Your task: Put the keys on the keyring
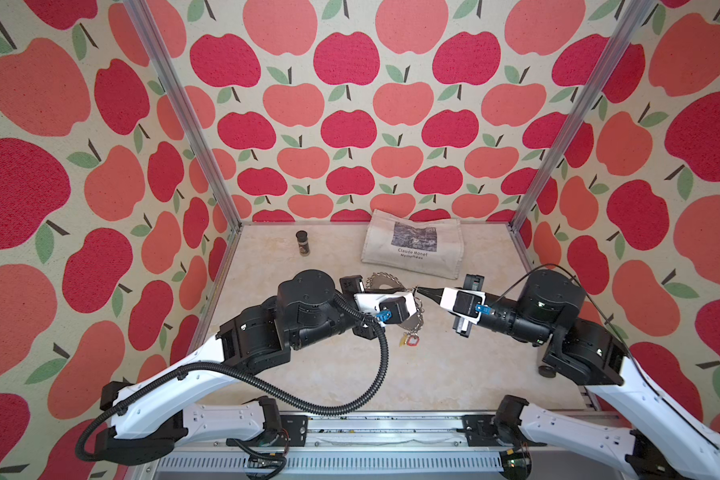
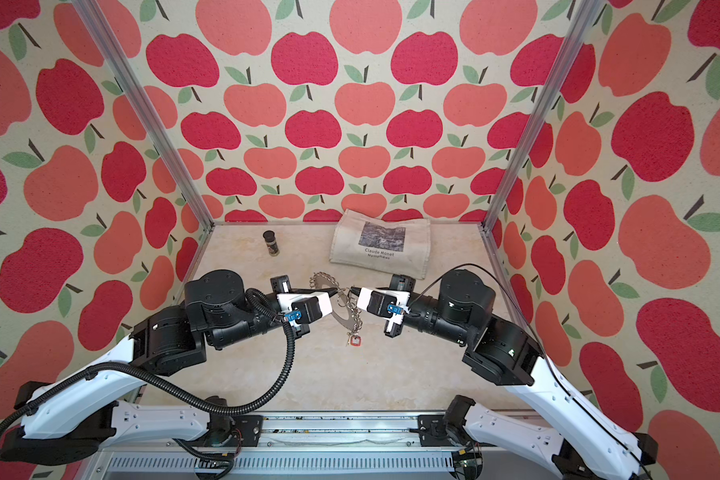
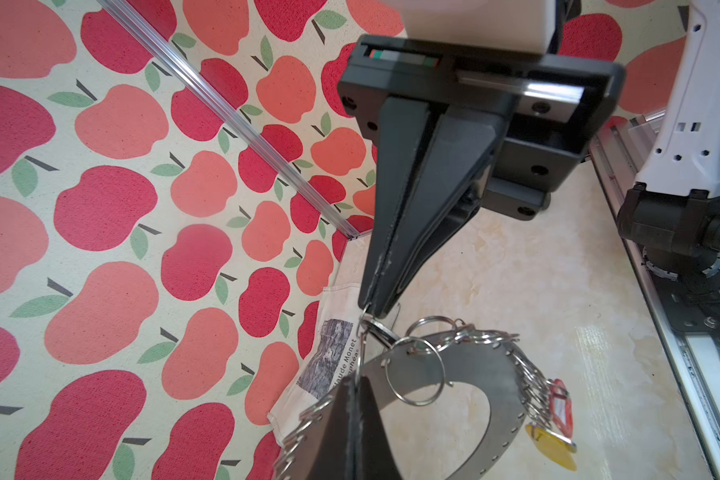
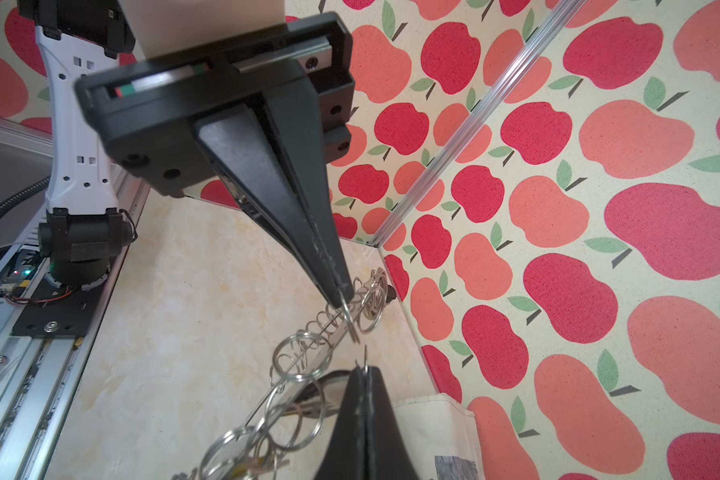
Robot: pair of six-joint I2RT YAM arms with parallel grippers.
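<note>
The keyring (image 3: 499,374) is a flat grey disc with a large hole and many small wire rings along its rim. It hangs tilted above the table between both arms in both top views (image 1: 385,286) (image 2: 348,318). My left gripper (image 3: 355,380) is shut, with a thin wire ring coming out between its fingers. My right gripper (image 4: 364,368) is shut too, and a thin wire pokes out of its tip. The two tips nearly meet at the disc's upper rim (image 1: 420,289). A yellow tag (image 3: 551,446) and a red-framed tag (image 3: 560,405) dangle from the low side. The keys are hidden.
A cream tote bag (image 1: 412,245) lies at the back of the marble-look table (image 1: 433,374), just behind the right arm. A small dark jar (image 1: 303,242) stands at the back left. Aluminium posts and apple-patterned walls close in three sides; a metal rail (image 1: 350,432) runs along the front.
</note>
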